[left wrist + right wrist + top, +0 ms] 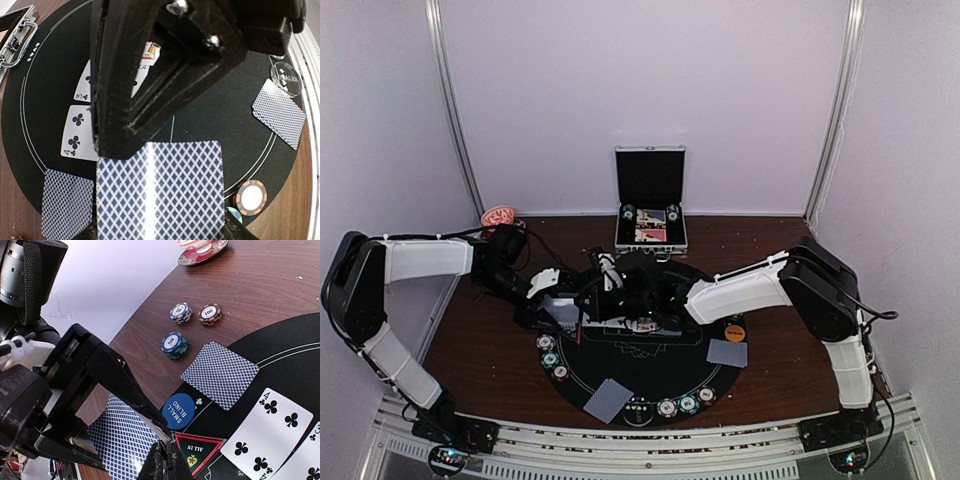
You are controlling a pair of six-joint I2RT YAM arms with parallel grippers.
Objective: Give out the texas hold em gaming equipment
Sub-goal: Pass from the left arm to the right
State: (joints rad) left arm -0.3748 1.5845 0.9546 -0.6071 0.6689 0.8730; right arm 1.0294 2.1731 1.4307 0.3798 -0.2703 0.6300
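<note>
My left gripper (160, 222) is shut on a deck of playing cards (160, 190) with blue diamond backs, held over the black round mat (650, 385). My right gripper (170, 462) is shut, its tips pinched on the near corner of the deck's top card (120, 440). Its black fingers (125, 90) hide much of the left wrist view. Face up on the mat lie the four of clubs (267, 432) and three of clubs (86, 87). A blue small-blind disc (179, 411) and a triangular all-in marker (199, 452) lie beside the deck.
Three chip stacks (174, 344) stand on the brown table beyond a face-down card (220, 374). More chips (667, 407) and face-down cards (608, 400) ring the mat's near edge. An orange disc (734, 332) lies right. The open metal case (650, 200) stands at the back.
</note>
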